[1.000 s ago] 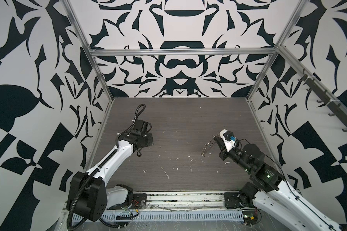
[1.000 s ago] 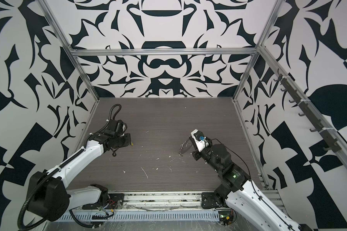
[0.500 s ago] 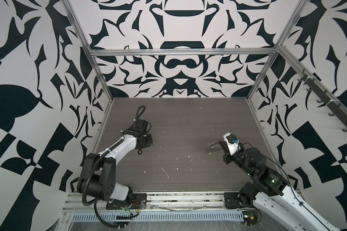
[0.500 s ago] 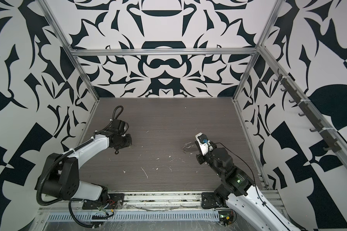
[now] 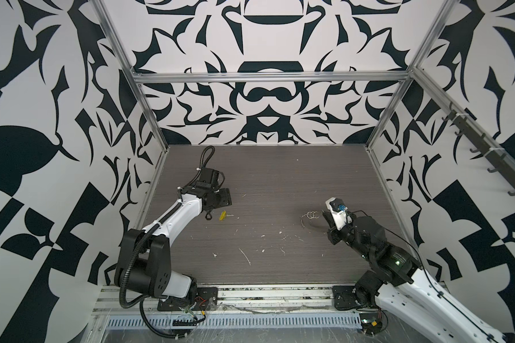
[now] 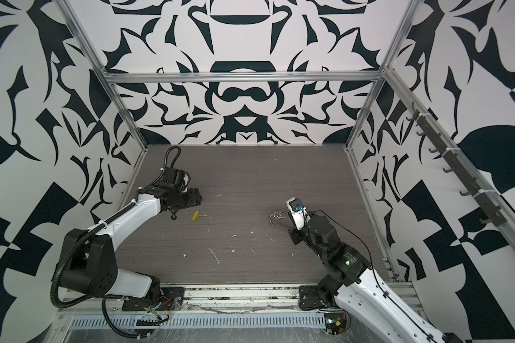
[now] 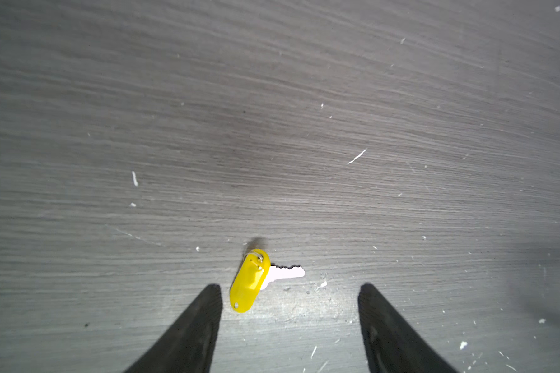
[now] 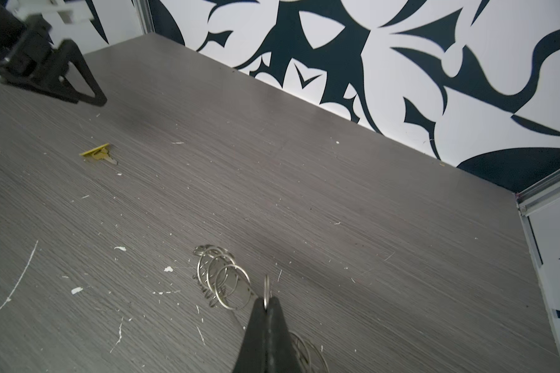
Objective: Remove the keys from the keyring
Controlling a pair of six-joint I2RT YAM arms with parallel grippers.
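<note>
Your left gripper point(image 7: 290, 286) hangs with jaws spread over the key point(image 7: 249, 281), which lies loose on the table point(image 5: 280, 178) beside one fingertip. Your right gripper point(image 8: 265, 302) is clamped on the keyring point(image 8: 265, 290), well apart from the key. The grey wood-grain top is flecked white and boxed in by black-and-white patterned walls point(image 5: 265, 44). The keyring shows mostly face-on, and some of its wire loops point(image 8: 222, 277) hide behind the fingers.

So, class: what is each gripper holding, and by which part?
Right gripper pinches the keyring by its edge. Left gripper is open, holding nothing; the key lies free.
</note>
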